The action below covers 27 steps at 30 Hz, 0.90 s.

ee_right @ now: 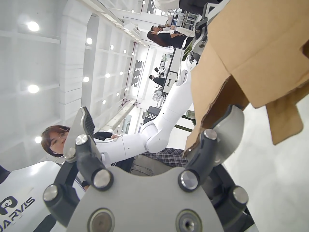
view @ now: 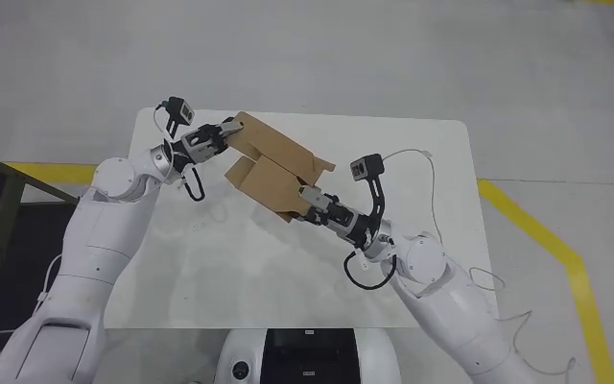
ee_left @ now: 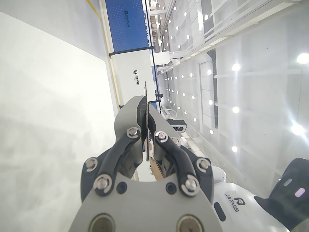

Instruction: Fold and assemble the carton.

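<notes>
Carton [view: 276,171] pinched in left gripper [view: 228,131], right gripper [view: 308,199] spread at its edge.

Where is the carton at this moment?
In the top view the carton is over the far half of the table: the left gripper pinches one end, the open right gripper is at the other.

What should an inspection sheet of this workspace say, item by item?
Surface: white table, rounded corners.
Job's things: cardboard carton, brown, partly folded, flaps loose, at the table's far half.
Clutter: nothing seen.
Grippers: left claw shut on the carton's thin edge; right claw open at the carton's near edge, one finger against the cardboard.
Cables: white cable runs across the table's right side.
Surroundings: grey floor with a yellow line.
</notes>
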Available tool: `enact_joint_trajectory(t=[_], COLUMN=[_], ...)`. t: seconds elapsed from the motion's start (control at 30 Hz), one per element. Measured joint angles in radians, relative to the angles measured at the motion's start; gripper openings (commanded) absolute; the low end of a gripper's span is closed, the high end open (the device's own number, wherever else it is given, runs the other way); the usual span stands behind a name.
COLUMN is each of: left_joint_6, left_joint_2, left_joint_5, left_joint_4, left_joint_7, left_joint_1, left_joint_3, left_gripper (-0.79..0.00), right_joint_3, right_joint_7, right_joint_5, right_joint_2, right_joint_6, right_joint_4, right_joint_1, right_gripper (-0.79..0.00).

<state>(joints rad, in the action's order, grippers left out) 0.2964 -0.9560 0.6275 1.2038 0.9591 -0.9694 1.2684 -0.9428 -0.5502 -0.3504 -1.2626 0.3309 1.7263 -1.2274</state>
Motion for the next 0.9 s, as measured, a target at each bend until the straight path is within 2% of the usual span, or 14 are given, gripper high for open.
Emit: enact_joint_trajectory(t=[0.43, 0.57, 0.7, 0.73, 0.87, 0.9], left_joint_6=[-0.014, -0.01, -0.006, -0.006, -0.007, -0.009], left_joint_2=[-0.004, -0.007, -0.009, -0.009, -0.011, -0.012], left_joint_5=[-0.016, -0.023, -0.021, -0.019, -0.014, -0.013], left_joint_4=[0.014, 0.001, -0.009, -0.01, -0.011, -0.012], left_joint_7=[0.014, 0.011, 0.004, 0.004, 0.005, 0.006], left_joint_1=[-0.006, -0.001, 0.003, 0.004, 0.009, 0.009], left_joint_3=[0.011, 0.014, 0.018, 0.02, 0.027, 0.028], left_gripper=[-0.785, -0.785, -0.785, -0.785, -0.785, -0.785], right_joint_3=[0.036, 0.033, 0.025, 0.023, 0.015, 0.014], right_joint_7=[0.026, 0.036, 0.043, 0.044, 0.044, 0.044], right_joint_5=[0.014, 0.02, 0.036, 0.038, 0.046, 0.048], right_joint_2=[-0.017, -0.02, -0.021, -0.021, -0.021, -0.022], right_joint_6=[0.01, 0.012, 0.001, -0.002, -0.015, -0.017], right_joint_4=[-0.018, -0.02, -0.018, -0.018, -0.018, -0.019], right_joint_1=[0.015, 0.018, 0.015, 0.014, 0.013, 0.013], right_gripper=[0.0, -0.197, -0.339, -0.413, -0.579, -0.591])
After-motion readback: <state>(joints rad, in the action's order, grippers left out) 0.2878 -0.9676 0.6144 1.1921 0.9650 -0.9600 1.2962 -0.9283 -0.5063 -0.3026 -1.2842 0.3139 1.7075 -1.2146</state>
